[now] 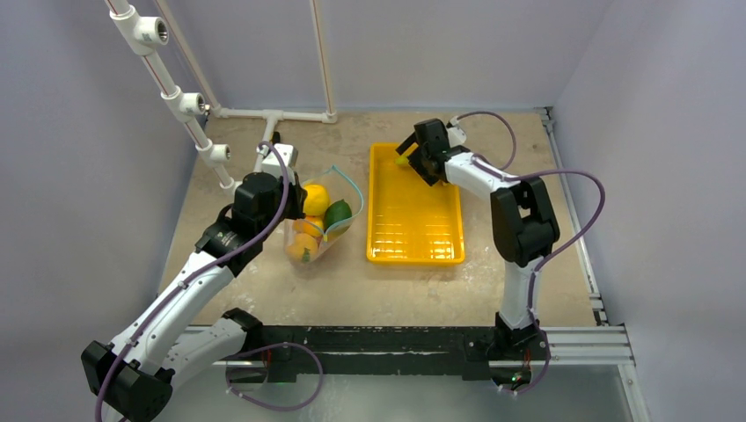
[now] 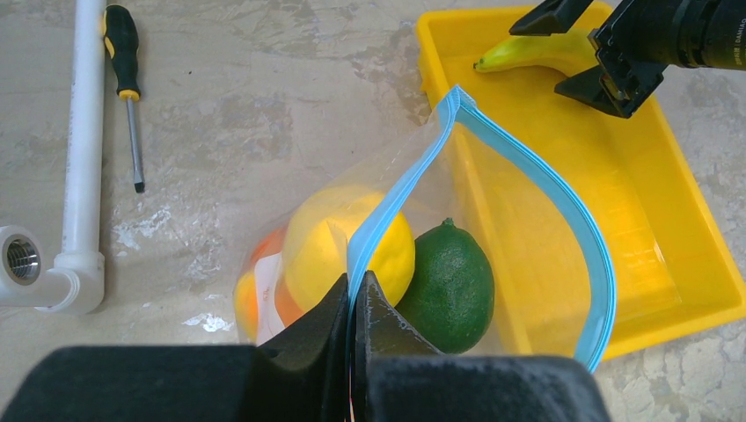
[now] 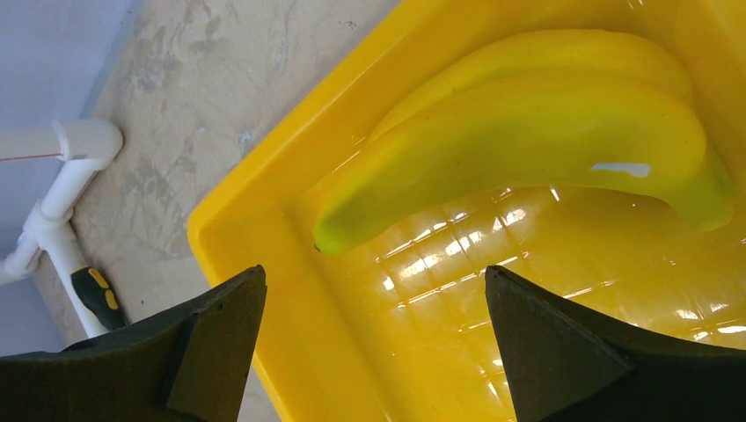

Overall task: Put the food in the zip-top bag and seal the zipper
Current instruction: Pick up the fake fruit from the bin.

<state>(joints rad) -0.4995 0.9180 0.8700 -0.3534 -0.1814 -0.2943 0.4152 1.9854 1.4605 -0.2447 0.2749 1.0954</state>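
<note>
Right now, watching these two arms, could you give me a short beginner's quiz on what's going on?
1. Which gripper pinches the zipper of the zip-top bag?
2. True or false: the banana is already bagged.
3. The right gripper is: A) shut on the banana, B) open, by the banana, C) gripping the bag.
Key: 1 the left gripper; 2 false, it lies in the yellow tray; 3 B.
</note>
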